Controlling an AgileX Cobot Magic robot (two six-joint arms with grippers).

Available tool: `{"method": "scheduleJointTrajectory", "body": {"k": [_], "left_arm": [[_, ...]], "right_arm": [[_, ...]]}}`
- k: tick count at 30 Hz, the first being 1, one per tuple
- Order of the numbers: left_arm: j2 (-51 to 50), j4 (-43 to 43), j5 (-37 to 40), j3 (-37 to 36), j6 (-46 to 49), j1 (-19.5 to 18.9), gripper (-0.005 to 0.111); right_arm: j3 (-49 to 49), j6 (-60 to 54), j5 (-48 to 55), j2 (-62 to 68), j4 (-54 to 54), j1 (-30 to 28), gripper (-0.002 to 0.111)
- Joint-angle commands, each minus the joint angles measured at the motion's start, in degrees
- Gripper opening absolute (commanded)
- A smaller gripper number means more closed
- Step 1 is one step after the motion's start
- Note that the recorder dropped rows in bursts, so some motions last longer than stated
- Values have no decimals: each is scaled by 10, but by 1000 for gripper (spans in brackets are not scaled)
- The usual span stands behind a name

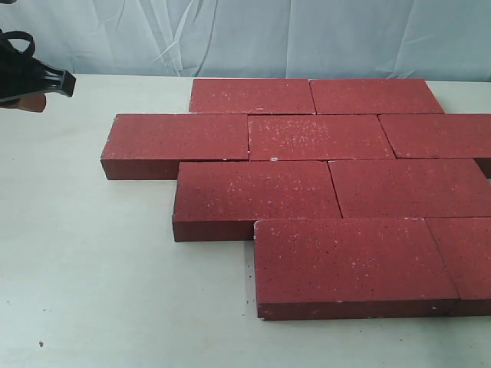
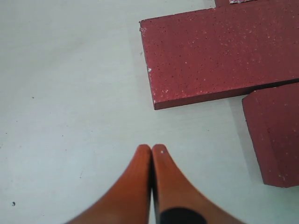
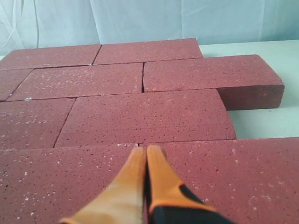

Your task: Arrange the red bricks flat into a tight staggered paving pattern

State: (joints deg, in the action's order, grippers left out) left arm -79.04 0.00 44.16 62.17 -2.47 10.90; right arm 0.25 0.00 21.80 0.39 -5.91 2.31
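At the far-left corner of the desk [image 1: 84, 261], a smooth pale surface with a few dark specks, only the black housing [image 1: 42, 77] and part of an orange finger of the left arm show in the exterior view. The left gripper [image 2: 152, 153] has tapered, glossy orange fingers [image 2: 133, 186]. They are pressed tip to tip and hold nothing. It hangs over bare desk, near the corner of one brick. The tips do not touch the desk.

The red bricks [image 1: 257, 192] are thick rectangular paving blocks, dark red, with rough pitted tops and small white flecks. Nine show, all lying flat in four rows from the far edge toward the near edge. Each row is shifted sideways against the next one, and the sides touch with only thin joints. Their left ends make a stepped outline. Open desk lies along the left edge and the near edge. At the right edge the rows run out of the picture.

The right gripper [image 3: 145, 151], orange with a black sleeve, is also pinched together with nothing in it, over the top of a brick. Behind the far edge hangs a creased pale cloth [image 1: 230, 31].
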Motion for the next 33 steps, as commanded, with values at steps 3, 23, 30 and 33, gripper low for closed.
{"method": "scheduleJointTrajectory", "body": {"k": [3,23,30,33], "left_arm": [[4,4,-7,-1,0,6,0],[113,-11,-7,-1,0,6,0],[194,-44,-41,-56,-2,6,0],[228,-51,-74,-110,-2,6,0]], "right_arm": [[-3,0,-6,-4,-2,-3,-1],[-3,0,-10,-4,-3,-3,-1],[-3,0,-10,-4,-3,-3,-1],[-3,0,-10,-4,-7,-3,-1]]}}
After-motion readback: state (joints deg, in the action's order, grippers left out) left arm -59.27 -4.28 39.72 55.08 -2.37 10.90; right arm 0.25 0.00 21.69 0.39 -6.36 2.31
